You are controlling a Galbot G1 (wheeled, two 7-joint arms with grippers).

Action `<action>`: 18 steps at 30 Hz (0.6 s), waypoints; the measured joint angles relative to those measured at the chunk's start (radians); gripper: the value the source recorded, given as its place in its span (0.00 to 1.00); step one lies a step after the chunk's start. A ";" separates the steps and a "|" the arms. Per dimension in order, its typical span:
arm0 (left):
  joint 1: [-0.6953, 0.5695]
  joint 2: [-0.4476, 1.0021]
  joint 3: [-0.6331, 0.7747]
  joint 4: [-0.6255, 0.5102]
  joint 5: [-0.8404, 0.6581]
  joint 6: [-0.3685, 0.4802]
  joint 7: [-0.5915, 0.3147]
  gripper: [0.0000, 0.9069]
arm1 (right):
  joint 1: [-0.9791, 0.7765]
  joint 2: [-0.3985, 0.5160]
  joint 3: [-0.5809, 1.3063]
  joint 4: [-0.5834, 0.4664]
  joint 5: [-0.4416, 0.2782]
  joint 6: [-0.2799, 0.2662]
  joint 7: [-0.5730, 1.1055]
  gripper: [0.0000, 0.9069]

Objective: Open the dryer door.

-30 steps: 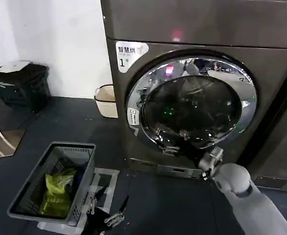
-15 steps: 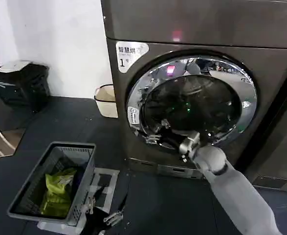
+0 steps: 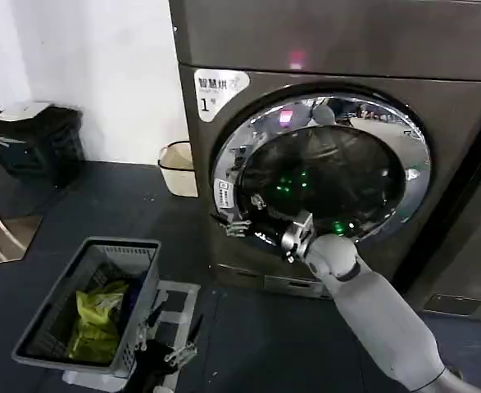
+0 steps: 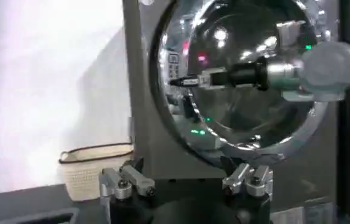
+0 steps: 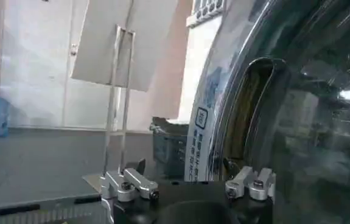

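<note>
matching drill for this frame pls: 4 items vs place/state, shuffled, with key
Things:
1. right gripper
2. left gripper
3. big round chrome-ringed dark glass dryer door
4. grey slatted plastic basket

Places/states:
A. on the floor left of the dark grey-brown metallic dryer, holding a yellow-green bag
B. open, low beside the basket
C. shut against the machine front
D. open, at the door's left rim

Pairs: 1-D, 2-B, 3-C, 4-A
</note>
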 joint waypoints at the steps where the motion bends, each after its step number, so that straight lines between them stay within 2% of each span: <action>1: -0.009 0.006 -0.008 0.005 -0.029 0.000 0.020 1.00 | -0.005 -0.006 0.000 0.006 0.007 0.000 -0.013 1.00; 10: -0.078 0.143 -0.128 0.085 -0.233 0.009 -0.011 1.00 | -0.057 -0.062 0.032 0.071 0.034 -0.007 -0.175 1.00; 12: -0.102 0.189 -0.146 0.104 -0.282 0.035 -0.011 1.00 | -0.071 -0.074 0.045 0.088 0.040 -0.012 -0.221 1.00; 15: -0.144 0.253 -0.149 0.122 -0.377 0.044 0.029 1.00 | -0.093 -0.098 0.066 0.118 0.048 -0.021 -0.291 1.00; 18: -0.185 0.323 -0.141 0.145 -0.447 0.040 0.028 1.00 | -0.117 -0.122 0.086 0.147 0.046 -0.020 -0.346 1.00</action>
